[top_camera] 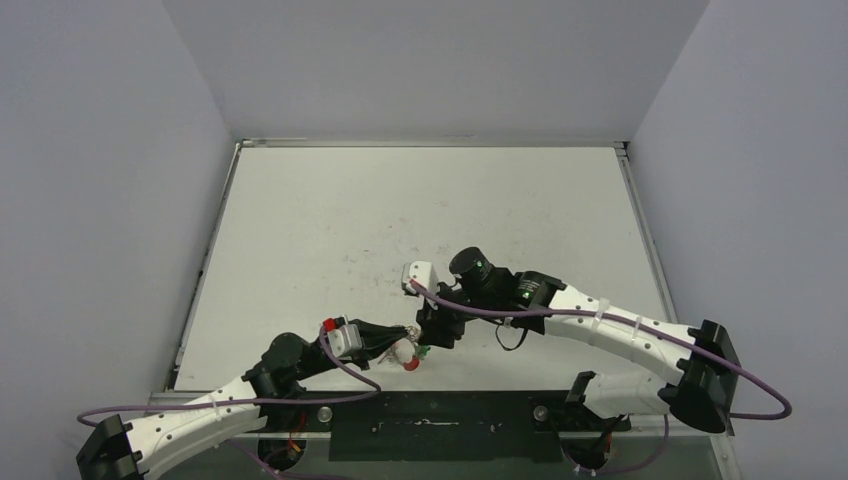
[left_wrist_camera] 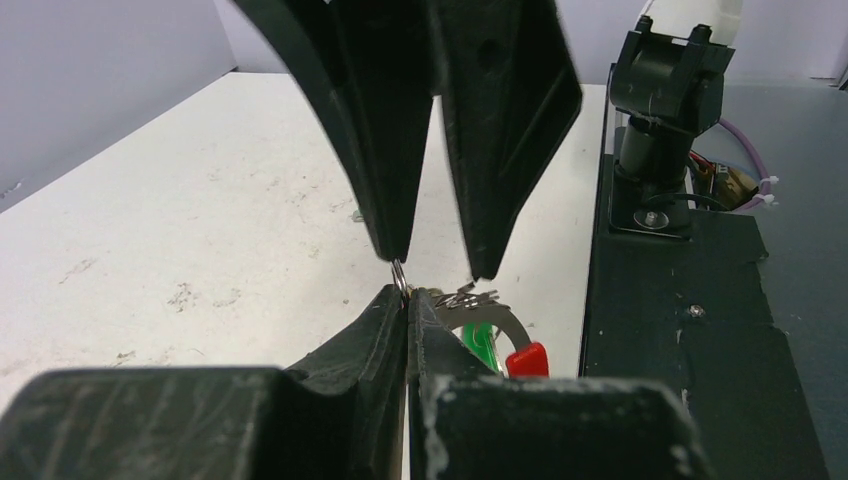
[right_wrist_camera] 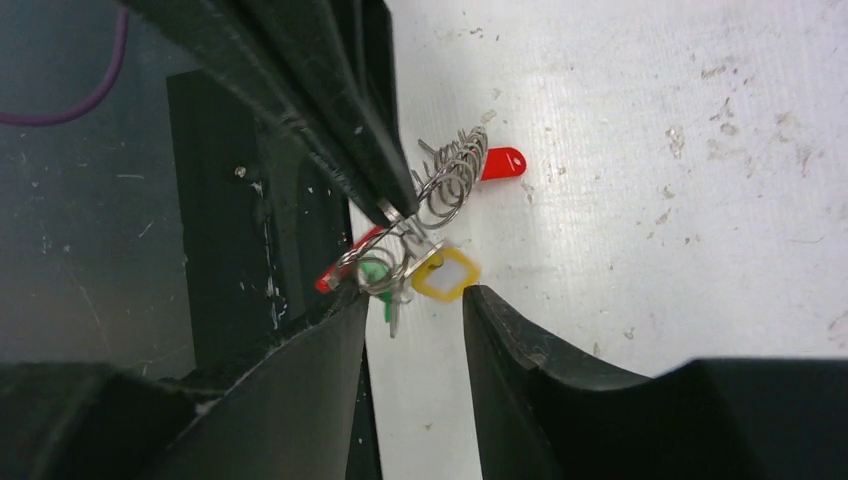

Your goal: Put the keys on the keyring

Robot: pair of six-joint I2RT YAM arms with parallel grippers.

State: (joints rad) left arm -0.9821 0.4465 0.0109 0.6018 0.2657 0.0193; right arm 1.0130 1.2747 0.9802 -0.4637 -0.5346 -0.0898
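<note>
The keyring, a silvery wire coil, hangs well above the table near the front edge. My left gripper is shut on a wire loop of it. A green key and a yellow key dangle from the wire beside a red plastic piece. In the left wrist view the coil, the green key and a red piece show just right of my fingers. My right gripper stands open, its tips either side of the hanging keys and holding nothing. From above, both grippers meet over the keyring.
The black base plate with both arm mounts runs along the table's near edge, right beside the keyring. The right arm's base post stands on it. Purple cables trail along both arms. Grey walls close in the white table.
</note>
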